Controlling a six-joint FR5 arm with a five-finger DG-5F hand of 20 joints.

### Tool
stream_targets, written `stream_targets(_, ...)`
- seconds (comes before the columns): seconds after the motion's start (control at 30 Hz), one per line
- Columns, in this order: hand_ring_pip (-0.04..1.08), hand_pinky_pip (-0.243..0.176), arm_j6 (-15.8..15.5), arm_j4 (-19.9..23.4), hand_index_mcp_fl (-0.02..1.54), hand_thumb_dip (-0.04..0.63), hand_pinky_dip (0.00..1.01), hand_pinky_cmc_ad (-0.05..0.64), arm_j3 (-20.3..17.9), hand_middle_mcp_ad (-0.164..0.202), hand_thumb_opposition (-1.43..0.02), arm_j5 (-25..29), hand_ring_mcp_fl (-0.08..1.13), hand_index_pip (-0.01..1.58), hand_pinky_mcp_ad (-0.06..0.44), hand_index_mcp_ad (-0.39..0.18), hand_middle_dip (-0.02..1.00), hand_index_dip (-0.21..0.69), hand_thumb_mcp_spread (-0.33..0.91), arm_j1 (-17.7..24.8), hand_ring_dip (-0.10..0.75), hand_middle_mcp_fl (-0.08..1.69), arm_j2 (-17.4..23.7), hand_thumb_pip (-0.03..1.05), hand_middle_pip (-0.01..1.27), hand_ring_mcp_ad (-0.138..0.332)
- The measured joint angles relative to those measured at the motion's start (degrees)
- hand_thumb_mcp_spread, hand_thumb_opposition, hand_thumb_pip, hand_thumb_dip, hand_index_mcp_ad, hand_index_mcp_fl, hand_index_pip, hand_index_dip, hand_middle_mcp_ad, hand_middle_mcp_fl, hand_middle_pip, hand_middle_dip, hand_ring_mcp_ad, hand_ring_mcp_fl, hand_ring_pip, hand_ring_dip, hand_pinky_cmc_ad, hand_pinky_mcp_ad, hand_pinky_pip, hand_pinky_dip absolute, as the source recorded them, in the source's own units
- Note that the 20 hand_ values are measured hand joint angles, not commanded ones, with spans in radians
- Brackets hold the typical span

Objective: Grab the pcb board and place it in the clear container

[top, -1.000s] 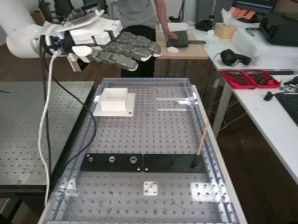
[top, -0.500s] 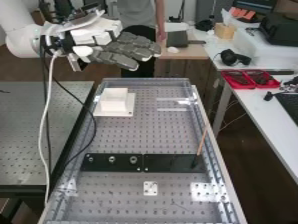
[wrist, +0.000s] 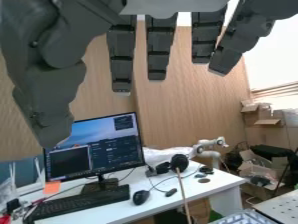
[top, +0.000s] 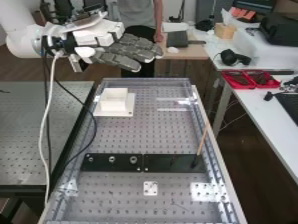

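Clear plastic, probably the container (top: 173,109), lies below and right of the straight, slightly spread fingers (top: 126,51), right of the white box (top: 114,101); I'd expect a downward reach.

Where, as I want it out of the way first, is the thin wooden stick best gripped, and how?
The hand should probably pinch the stick near its top, coming from above: it appears to stand tilted, its dark lower end at the black plate, its upper end free.
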Motion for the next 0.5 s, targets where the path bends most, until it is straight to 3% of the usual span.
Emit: stream_targets(0.5, 0.1, -0.075, -0.01, -0.03, 0.44, 0.176, 0.36, 0.367, 0.47, 0.028, -0.72, -0.68, 0.02, 0.09, 0.176, -0.148, 0.15, 0.248, 0.33, -0.4, 0.049, 0.2, -0.28, 0.48, 0.13, 0.215)
